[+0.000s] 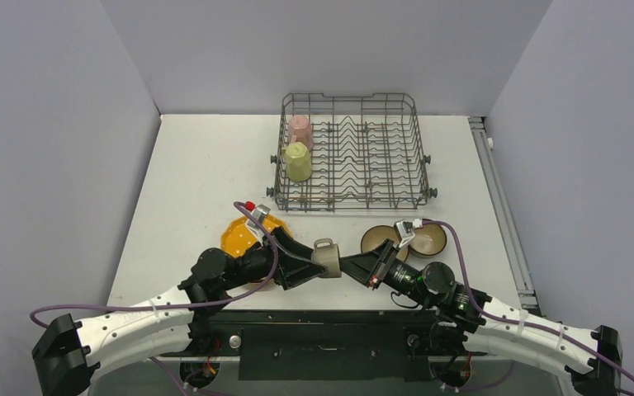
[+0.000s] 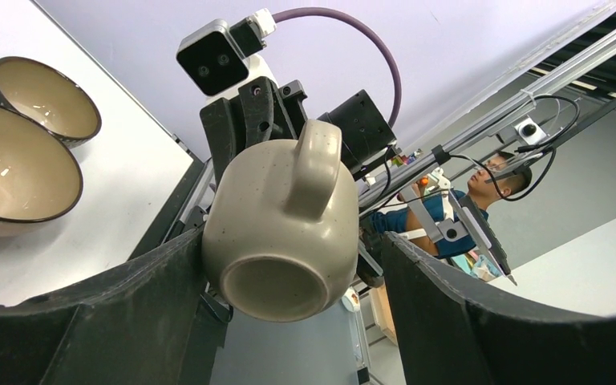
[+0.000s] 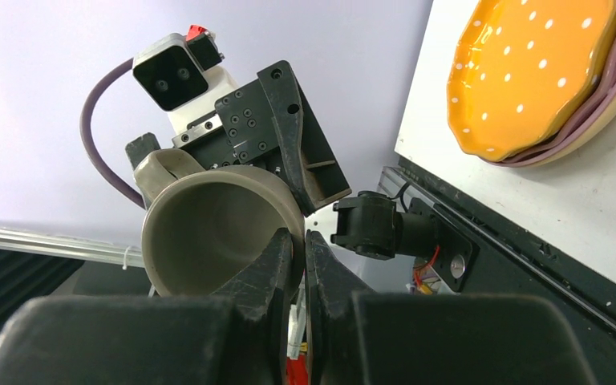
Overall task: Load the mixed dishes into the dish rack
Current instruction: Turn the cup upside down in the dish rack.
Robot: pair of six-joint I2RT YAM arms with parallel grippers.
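A small grey-olive cup (image 1: 327, 260) (image 2: 281, 233) (image 3: 208, 233) hangs sideways between both arms above the table's near edge. My right gripper (image 1: 351, 266) (image 3: 297, 237) is shut on its rim, one finger inside. My left gripper (image 1: 312, 269) (image 2: 293, 241) is open around the cup's base; one finger touches its side, the other stands apart. The orange dotted plate (image 1: 239, 237) (image 3: 529, 72) lies on the pink plate (image 3: 601, 104). Two brown bowls (image 1: 378, 239) (image 1: 429, 239) (image 2: 16, 168) (image 2: 44, 96) sit near right. The dish rack (image 1: 418, 148) holds a pink mug (image 1: 300, 129) and a pale yellow mug (image 1: 298, 162).
The rack stands at the back middle of the white table (image 1: 190, 181), with grey walls on three sides. A black frame (image 1: 322, 326) runs along the near edge. A person (image 2: 501, 180) shows beyond the table in the left wrist view.
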